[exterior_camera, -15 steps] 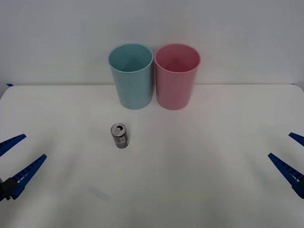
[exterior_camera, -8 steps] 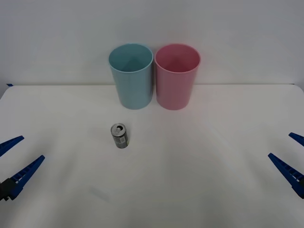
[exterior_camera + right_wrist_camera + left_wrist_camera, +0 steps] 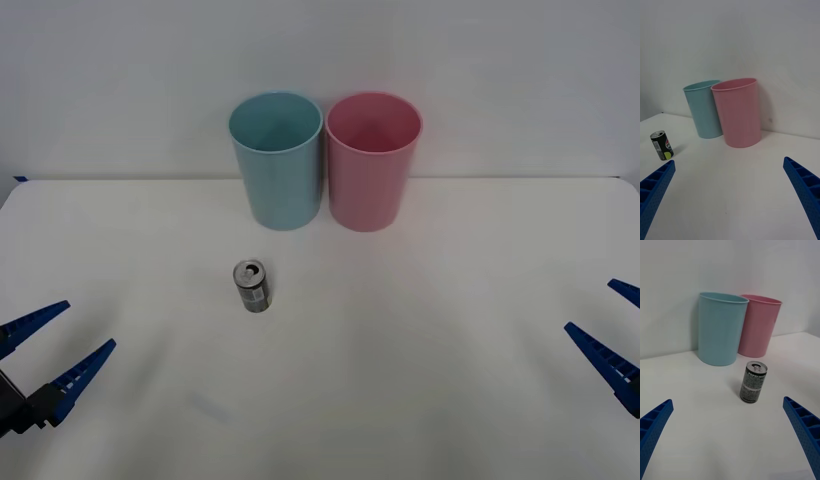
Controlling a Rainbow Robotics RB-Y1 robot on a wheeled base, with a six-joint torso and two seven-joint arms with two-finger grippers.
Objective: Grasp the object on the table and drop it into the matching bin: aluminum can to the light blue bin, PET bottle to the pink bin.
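Note:
A small dark aluminum can (image 3: 251, 286) with a silver top stands upright on the white table (image 3: 420, 330), left of centre and in front of the light blue bin (image 3: 277, 160). The pink bin (image 3: 372, 160) stands right beside the blue one. My left gripper (image 3: 48, 351) hovers open at the table's left edge, well short of the can (image 3: 753, 381), which stands ahead between its fingers (image 3: 651, 433). At the right edge my right gripper (image 3: 618, 332) is open and holds nothing; from it the can (image 3: 661, 145) sits far off to one side, with the light blue bin (image 3: 704, 108) and pink bin (image 3: 738, 111) ahead.
A plain white wall rises right behind the two bins. Bare tabletop stretches from the can to the right edge and along the front.
My left gripper has sunk a little lower. The can, both bins and the right gripper have stayed put.

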